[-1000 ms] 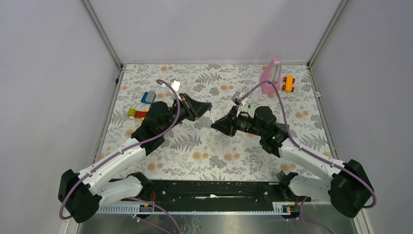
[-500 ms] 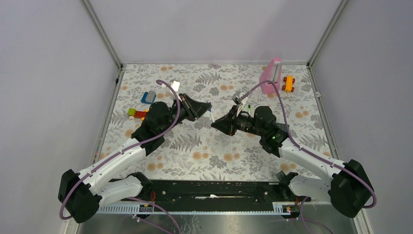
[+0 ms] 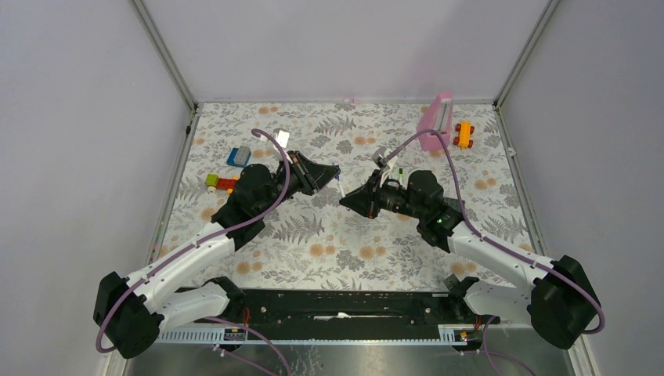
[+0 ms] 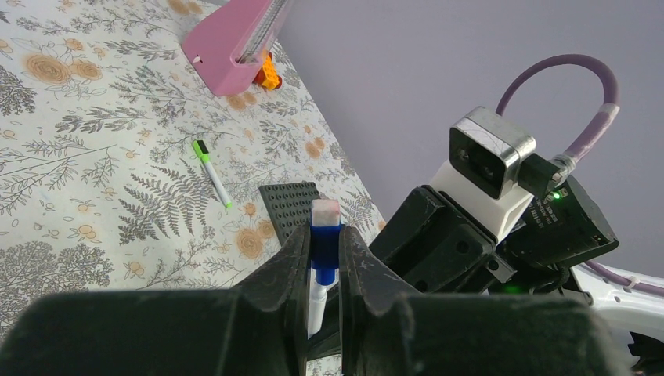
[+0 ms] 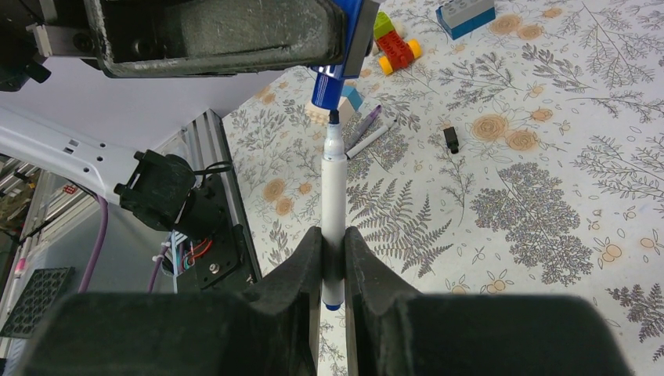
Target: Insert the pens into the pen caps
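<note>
Mid-air above the floral table (image 5: 548,219): blue cap (image 4: 324,235) pinched between the jaws of the left gripper (image 4: 322,254), white pen (image 5: 333,196) clamped between the jaws of the right gripper (image 5: 333,239). Dark pen tip just at the cap's open mouth. Loose on the table: green-ended pen (image 4: 211,172), black cap (image 5: 451,139) and another pen (image 5: 368,131) nearby.

Pale lilac walls (image 3: 337,47) enclose a table (image 3: 352,243) with a grey-and-orange floral top, evenly lit.
</note>
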